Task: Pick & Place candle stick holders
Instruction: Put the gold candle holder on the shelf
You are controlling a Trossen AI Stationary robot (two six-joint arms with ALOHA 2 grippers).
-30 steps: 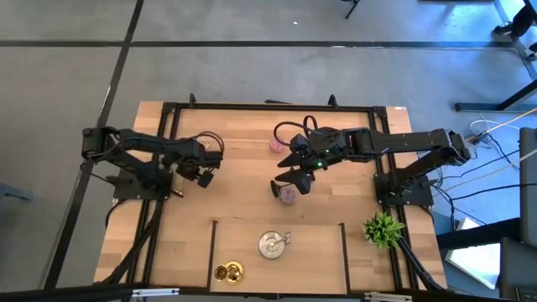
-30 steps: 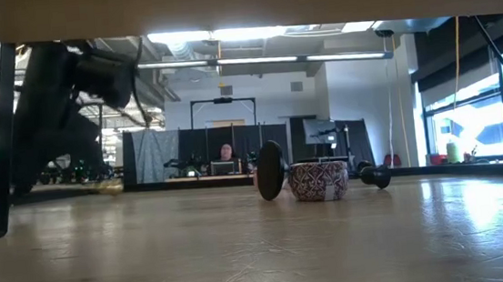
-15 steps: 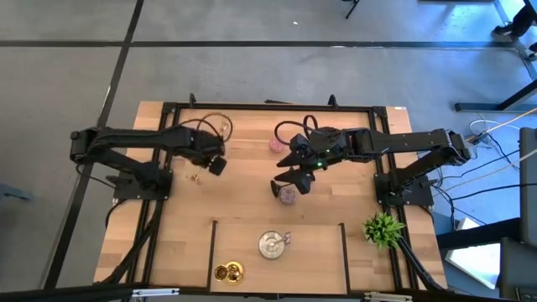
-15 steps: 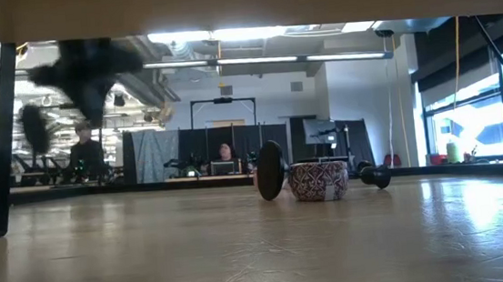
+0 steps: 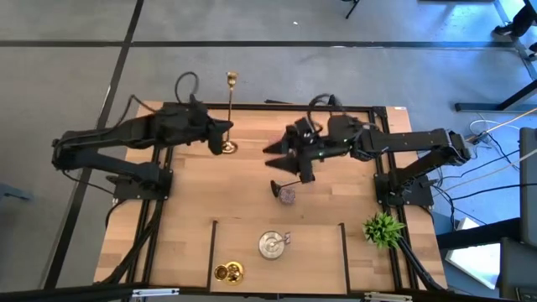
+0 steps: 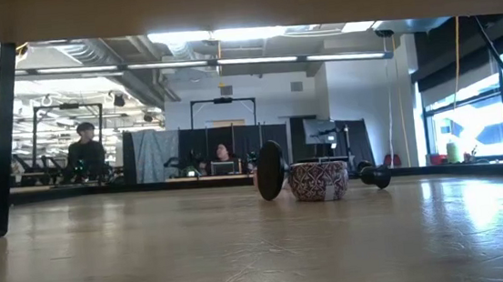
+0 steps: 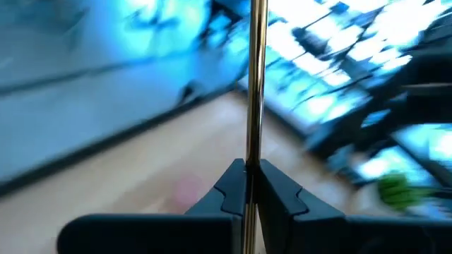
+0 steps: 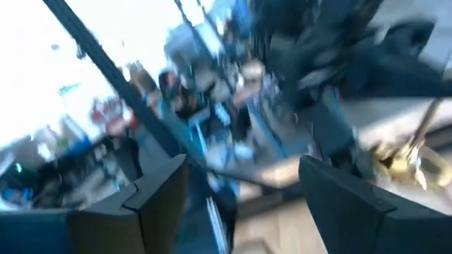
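My left gripper [image 5: 222, 136] hangs high over the table's far left part, shut on a tall thin gold candle stick holder [image 5: 231, 109], which stands upright. My right gripper [image 5: 275, 158] is raised over the far middle and stands open with nothing between its fingers [image 8: 244, 190]. Below it a pink glittery round holder [image 5: 288, 195] rests on the table next to a black holder [image 5: 275, 186]. A shiny silver round holder [image 5: 272, 244] and a small gold one [image 5: 227, 272] sit near the front edge. My left gripper pinches the gold holder's thin stem [image 7: 253, 152] between its two fingers, low on the stem, above the round base [image 5: 228, 148]. The fingers come in about level from the table's left and lie across the stem. The holder stands upright, lifted clear of the table.
A green spiky plant [image 5: 383, 228] stands at the table's right front. Dark rails [image 5: 213, 252] fence off a bay around the silver holder. In the low view the pink holder [image 6: 319, 181] and black pieces [image 6: 270, 170] stand mid-table, and people sit in the room behind.
My left gripper has risen from the table toward the far edge and tipped from pointing down to nearly level, staying shut. The gold holder has come up with it, clear of the table and upright. My right gripper has tipped up and risen a little, still open.
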